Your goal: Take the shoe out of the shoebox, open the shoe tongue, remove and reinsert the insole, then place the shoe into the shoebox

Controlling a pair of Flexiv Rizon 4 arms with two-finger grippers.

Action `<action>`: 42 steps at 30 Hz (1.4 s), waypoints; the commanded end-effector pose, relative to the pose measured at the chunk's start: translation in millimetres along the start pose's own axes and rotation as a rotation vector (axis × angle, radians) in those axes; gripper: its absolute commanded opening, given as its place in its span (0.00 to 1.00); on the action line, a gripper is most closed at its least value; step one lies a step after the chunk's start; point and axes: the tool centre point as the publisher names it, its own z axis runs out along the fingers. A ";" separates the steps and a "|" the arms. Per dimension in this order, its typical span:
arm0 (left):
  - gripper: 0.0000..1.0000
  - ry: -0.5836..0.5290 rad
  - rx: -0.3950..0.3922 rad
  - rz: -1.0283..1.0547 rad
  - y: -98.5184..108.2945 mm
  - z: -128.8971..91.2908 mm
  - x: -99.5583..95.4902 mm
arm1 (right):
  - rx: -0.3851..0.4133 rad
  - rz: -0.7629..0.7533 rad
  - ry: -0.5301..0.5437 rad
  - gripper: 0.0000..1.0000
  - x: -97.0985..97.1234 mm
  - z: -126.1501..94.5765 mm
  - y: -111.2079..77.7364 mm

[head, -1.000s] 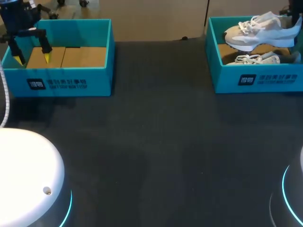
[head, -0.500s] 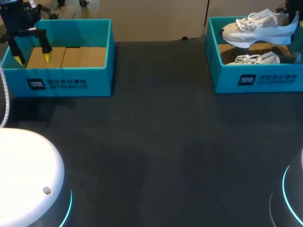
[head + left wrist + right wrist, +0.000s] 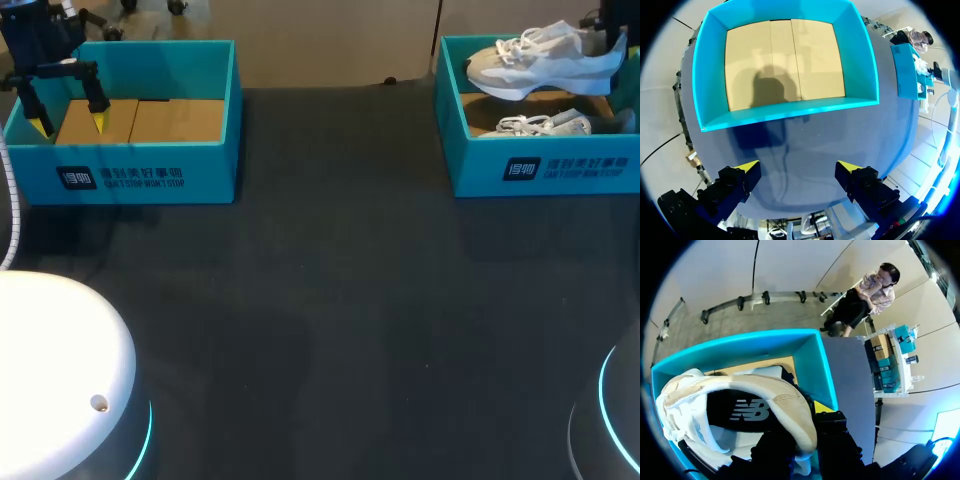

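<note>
A white and beige sneaker [image 3: 540,60] hangs above the right teal shoebox [image 3: 545,165], toe toward the middle of the table. My right gripper [image 3: 800,437] is shut on its heel collar [image 3: 790,410], with one yellow tip [image 3: 822,406] showing beside the shoe. A second sneaker [image 3: 545,125] lies on the cardboard floor of that box. My left gripper [image 3: 68,118] hovers open over the near left corner of the left teal shoebox [image 3: 150,180]. In the left wrist view that shoebox [image 3: 790,107] holds only its cardboard floor, and the left gripper [image 3: 797,170] has nothing between its fingers.
The two boxes stand at the far left and far right of the dark table mat [image 3: 330,300]. White arm bases [image 3: 60,380] sit at the near corners.
My right gripper has moved the sneaker a little to the left above the right shoebox. The left arm has stayed where it was.
</note>
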 end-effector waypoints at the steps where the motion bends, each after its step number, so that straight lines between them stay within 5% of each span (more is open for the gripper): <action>1: 1.00 -0.001 0.000 0.000 0.7 -0.6 -0.2 | 0.005 0.006 -0.001 0.00 1.1 3.9 1.5; 42: 1.00 -0.001 0.000 0.000 0.7 -0.6 -0.2 | 0.057 0.018 -0.026 0.00 16.3 51.9 -4.4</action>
